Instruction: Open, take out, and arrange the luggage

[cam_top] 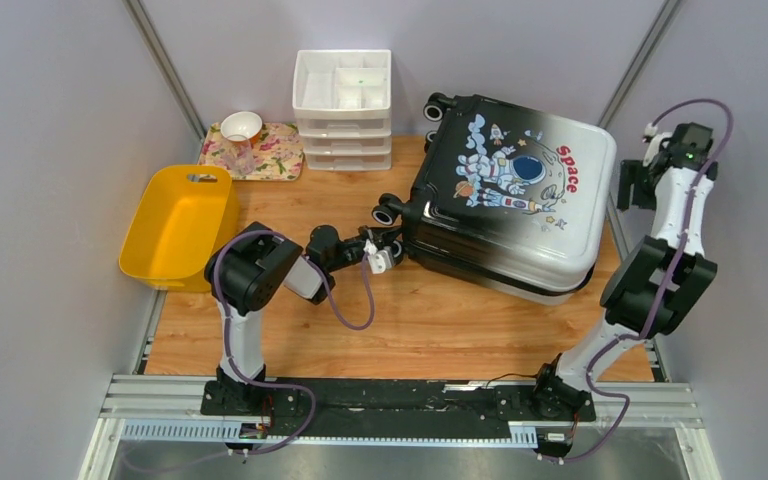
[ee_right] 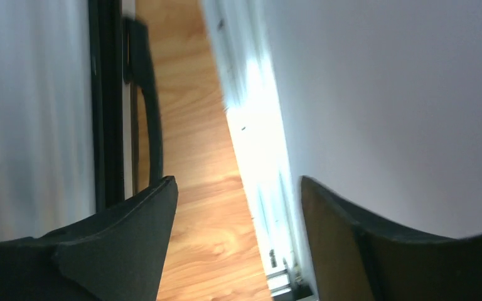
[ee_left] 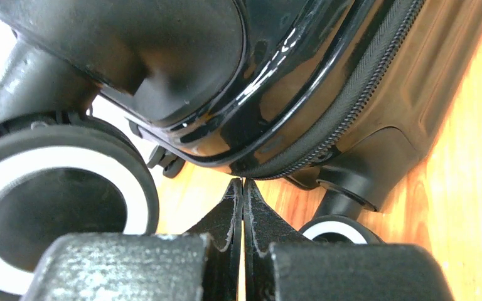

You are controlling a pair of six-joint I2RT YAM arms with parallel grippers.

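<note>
The luggage [cam_top: 510, 200], a hard-shell suitcase with an astronaut "Space" print, lies flat and closed on the wooden table [cam_top: 410, 320]. Its black wheels [cam_top: 388, 212] point left. My left gripper [cam_top: 388, 256] is at its near-left corner, between the wheels. In the left wrist view the gripper [ee_left: 243, 183] is shut, tips just under the zipper line [ee_left: 351, 100], with nothing visible between them; a wheel [ee_left: 56, 200] is at the left. My right gripper [cam_top: 625, 190] is raised beside the suitcase's right side. In the right wrist view the gripper [ee_right: 235, 194] is open and empty, beside the side handle [ee_right: 150, 106].
A yellow bin [cam_top: 175, 225] stands at the left edge. A white drawer organizer [cam_top: 343, 105] and a floral tray [cam_top: 270, 160] with a bowl [cam_top: 241, 125] are at the back. The right wall [ee_right: 383, 94] is close to the right gripper.
</note>
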